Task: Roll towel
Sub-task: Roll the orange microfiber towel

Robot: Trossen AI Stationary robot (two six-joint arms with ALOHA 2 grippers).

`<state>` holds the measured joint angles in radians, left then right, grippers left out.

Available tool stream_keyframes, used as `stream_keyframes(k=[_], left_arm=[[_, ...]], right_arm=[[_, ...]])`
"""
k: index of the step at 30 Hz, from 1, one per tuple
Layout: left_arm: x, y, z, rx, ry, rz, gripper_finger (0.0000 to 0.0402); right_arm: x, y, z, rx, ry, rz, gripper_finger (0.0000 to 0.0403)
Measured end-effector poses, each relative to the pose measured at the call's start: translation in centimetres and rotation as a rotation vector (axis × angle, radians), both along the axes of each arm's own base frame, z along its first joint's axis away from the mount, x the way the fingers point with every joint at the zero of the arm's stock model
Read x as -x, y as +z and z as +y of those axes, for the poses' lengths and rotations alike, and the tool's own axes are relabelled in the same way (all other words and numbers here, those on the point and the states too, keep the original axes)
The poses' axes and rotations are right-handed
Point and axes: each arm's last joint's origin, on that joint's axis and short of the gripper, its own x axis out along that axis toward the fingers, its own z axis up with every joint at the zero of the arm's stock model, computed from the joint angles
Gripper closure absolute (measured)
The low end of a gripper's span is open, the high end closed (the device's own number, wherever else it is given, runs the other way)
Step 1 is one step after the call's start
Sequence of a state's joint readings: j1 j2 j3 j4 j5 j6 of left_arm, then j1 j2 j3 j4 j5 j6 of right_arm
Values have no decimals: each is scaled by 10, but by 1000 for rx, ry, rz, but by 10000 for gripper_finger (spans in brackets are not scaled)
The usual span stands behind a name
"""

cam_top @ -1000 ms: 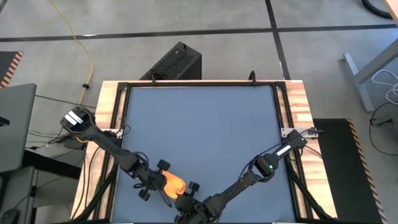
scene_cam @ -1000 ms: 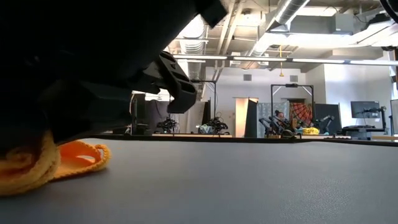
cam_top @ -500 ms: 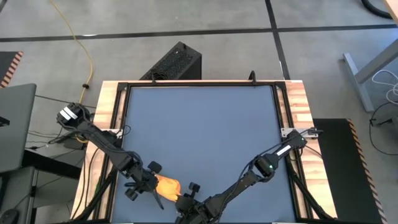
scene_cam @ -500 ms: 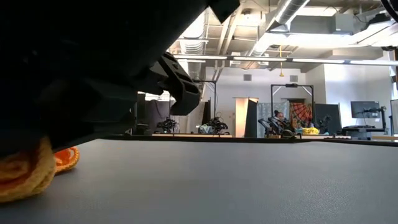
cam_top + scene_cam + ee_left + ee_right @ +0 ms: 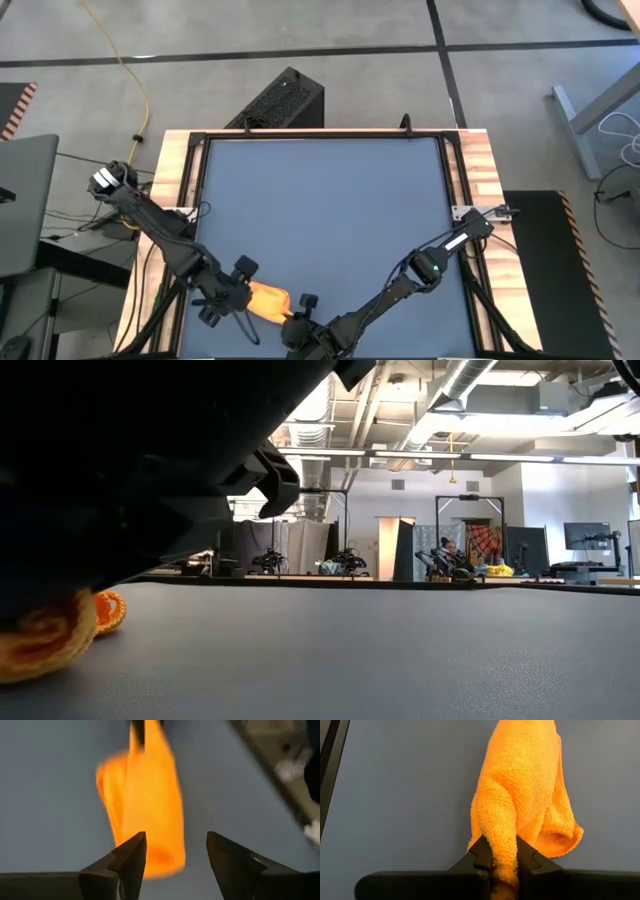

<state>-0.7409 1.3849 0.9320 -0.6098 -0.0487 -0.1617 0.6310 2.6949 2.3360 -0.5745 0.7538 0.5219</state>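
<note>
The towel, a small yellow-orange cloth bunched into a loose roll, lies on the dark blue tabletop near its near edge; the low view shows it at the far left under the dark arms. My right gripper is shut on one end of it. My left gripper stands open at the towel's other end, which shows between its fingertips. In the high view the left gripper is left of the towel and the right gripper right of it. My left gripper: I cannot tell whether its fingers touch the towel's end that lies between them. My right gripper pinches a raised fold of the towel's end between its two fingers, coming low from the table's near right. The rest of the towel lies on the table beyond the fingers.
Wooden rails border the tabletop on the left and right. A black box stands on the floor beyond the far edge. The tabletop's far and right parts offer free room.
My left gripper has opened and risen. The towel's loose flap, spread flat on the table a second ago, has pulled in against the roll, and the bundle has shifted slightly left. My right gripper has kept still.
</note>
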Motion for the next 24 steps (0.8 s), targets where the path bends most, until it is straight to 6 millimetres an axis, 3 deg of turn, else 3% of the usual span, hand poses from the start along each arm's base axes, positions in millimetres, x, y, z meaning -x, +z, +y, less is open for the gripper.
stream_keyframes(k=[8,24], left_arm=[[-14,-13,-30,34,-115,-256,207],[-40,-62,-20,-117,-73,-124,207]], right_arm=[[-3,0,-2,39,27,4,350],[-3,1,-2,39,27,0,350]])
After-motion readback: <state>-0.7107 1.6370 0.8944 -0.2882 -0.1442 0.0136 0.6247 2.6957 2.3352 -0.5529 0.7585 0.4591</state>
